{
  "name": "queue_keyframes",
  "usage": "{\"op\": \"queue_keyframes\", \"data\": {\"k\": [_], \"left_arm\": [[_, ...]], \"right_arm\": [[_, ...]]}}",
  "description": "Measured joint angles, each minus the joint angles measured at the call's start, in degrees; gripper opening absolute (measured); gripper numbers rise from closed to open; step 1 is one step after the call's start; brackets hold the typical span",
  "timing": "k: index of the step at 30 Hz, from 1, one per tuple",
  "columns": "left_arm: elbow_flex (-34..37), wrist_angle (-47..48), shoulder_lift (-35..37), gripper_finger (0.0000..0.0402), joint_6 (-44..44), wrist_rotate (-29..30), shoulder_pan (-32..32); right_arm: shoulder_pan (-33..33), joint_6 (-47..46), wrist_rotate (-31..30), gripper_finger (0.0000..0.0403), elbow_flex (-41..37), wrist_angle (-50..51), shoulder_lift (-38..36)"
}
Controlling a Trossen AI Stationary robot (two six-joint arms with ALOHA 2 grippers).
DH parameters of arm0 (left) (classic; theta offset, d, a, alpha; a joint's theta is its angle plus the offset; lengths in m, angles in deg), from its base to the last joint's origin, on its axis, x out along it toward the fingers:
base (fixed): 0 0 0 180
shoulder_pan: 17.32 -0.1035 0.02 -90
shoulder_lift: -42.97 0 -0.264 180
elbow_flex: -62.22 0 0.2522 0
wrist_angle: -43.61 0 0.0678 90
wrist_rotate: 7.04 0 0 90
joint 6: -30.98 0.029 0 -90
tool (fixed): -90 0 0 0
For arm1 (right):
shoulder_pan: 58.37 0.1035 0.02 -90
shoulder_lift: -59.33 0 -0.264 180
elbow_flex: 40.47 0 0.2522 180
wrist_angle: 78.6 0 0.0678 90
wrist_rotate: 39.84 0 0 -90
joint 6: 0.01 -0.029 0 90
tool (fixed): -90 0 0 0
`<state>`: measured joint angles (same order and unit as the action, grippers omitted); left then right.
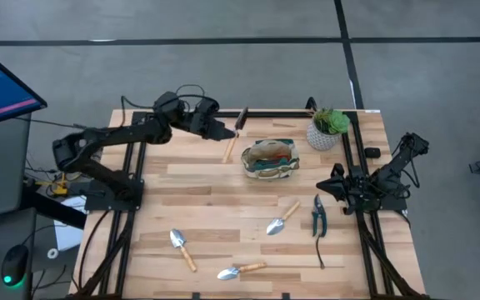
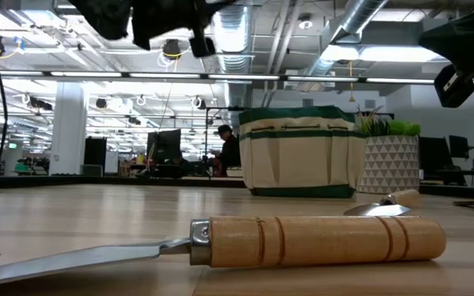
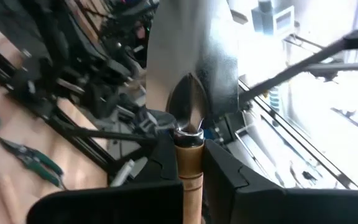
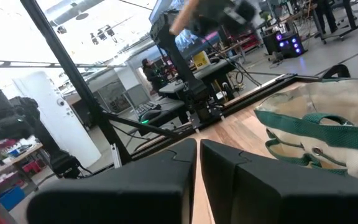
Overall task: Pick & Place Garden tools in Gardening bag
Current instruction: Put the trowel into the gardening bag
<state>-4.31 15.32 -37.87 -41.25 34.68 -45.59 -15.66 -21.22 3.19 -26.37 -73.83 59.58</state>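
Observation:
My left gripper [image 1: 223,132] is at the table's far edge, left of the gardening bag [image 1: 269,158], and is shut on a trowel [image 1: 233,143] with a wooden handle and a silver head [image 3: 191,62]. The beige bag with green trim stands upright on its base and also shows in the low view [image 2: 301,152]. Three more trowels [image 1: 286,218] [image 1: 182,248] [image 1: 240,270] and the pruning shears [image 1: 319,217] lie flat on the near half of the table. My right gripper [image 1: 333,185] waits shut and empty at the right, beside the bag [image 4: 316,130]. My left gripper pinches the trowel's wooden handle [image 3: 189,168] between its two fingers [image 3: 229,171], just behind the metal collar at the head end. The head stands out past the fingertips. In the low view the arm is well above the table and the held trowel is out of sight.
A green plant in a white pot [image 1: 325,133] stands at the far right, close to the bag. The nearest trowel [image 2: 303,240] lies across the front of the low view. Bare wood lies between the bag and the near trowels.

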Motion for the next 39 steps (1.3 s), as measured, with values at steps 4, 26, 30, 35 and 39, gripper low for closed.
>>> {"op": "queue_keyframes", "data": {"k": [4, 26, 30, 35, 39], "left_arm": [[0.0, 3.8, 4.1, 0.0008, -1.0, -0.1, 1.2], [0.0, 7.2, 7.4, 0.0008, -6.4, 6.8, 11.7], [0.0, 7.2, 7.4, 0.0008, -9.6, 6.7, 12.8], [0.0, 7.2, 7.4, 0.0008, -14.3, 6.7, 12.9], [0.0, 7.2, 7.4, 0.0008, -21.8, 4.5, 12.9]], "right_arm": [[-1.1, 1.9, -7.8, 0.0017, 0.2, 0.1, 0.0], [-6.4, -27.8, -11.4, 0.0017, 0.5, -10.9, 0.0], [-8.1, -27.6, -8.7, 0.0017, 0.6, -13.4, 0.1], [-11.1, -25.9, -6.0, 0.0017, 0.6, -21.9, 0.0], [-13.0, -13.5, 1.7, 0.0017, 0.7, -27.6, 0.0]]}}
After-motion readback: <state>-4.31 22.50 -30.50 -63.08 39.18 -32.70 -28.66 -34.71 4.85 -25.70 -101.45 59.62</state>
